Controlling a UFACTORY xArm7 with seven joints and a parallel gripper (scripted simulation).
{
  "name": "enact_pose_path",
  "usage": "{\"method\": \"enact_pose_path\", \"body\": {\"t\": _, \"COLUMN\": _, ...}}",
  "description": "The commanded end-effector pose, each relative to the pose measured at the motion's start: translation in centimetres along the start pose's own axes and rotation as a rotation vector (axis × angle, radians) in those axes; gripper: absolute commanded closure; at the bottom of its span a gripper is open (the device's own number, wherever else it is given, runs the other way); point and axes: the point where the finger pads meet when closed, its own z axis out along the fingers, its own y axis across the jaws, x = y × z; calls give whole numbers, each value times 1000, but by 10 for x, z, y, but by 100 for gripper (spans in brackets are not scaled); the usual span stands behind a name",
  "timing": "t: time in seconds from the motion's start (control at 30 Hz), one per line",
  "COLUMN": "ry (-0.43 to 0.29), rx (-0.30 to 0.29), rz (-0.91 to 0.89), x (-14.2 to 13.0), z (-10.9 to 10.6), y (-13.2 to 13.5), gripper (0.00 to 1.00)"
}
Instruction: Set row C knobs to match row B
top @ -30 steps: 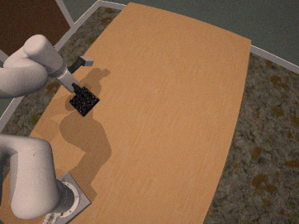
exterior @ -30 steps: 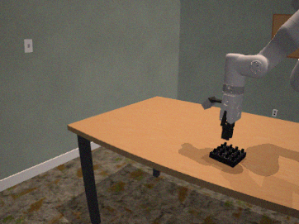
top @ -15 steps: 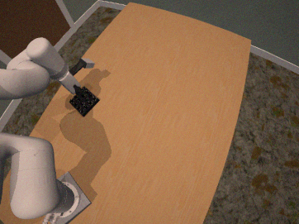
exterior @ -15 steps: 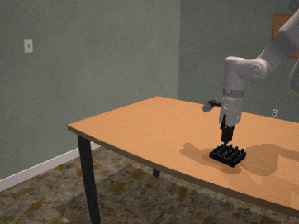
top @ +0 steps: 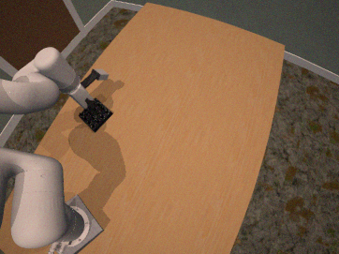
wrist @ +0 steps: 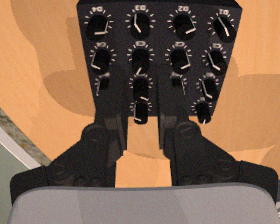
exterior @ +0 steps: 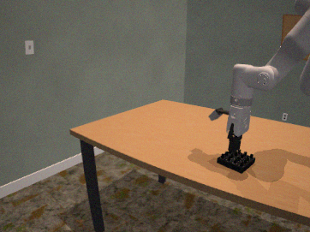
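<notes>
The black knob box (top: 95, 114) (exterior: 235, 159) (wrist: 159, 0) stands on its feet on the wooden table (top: 187, 99) (exterior: 150, 125), near the table's edge by the arm's base. In the wrist view its four rows of knobs with white lines show. My gripper (top: 86, 105) (exterior: 234, 146) (wrist: 141, 83) points straight down onto the box. Its fingers stand a little apart, either side of the second column of knobs from the left in the wrist view, at the two nearer rows. I see a gap between the fingers and the knob (wrist: 140, 86) there. The fingers hide parts of the neighbouring knobs.
The arm's base plate (top: 91, 226) is fixed at the table's near corner. The box lies close to the table's edge in the top view. The floor around is patterned carpet.
</notes>
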Motion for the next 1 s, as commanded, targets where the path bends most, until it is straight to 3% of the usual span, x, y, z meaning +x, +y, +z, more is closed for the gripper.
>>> {"method": "enact_pose_path", "body": {"t": 0.0, "ry": 2, "rx": 2, "rz": 0, "x": 1, "z": 2, "y": -1, "gripper": 81}}
{"method": "enact_pose_path", "body": {"t": 0.97, "ry": 2, "rx": 2, "rz": 0, "x": 1, "z": 11, "y": -1, "gripper": 81}}
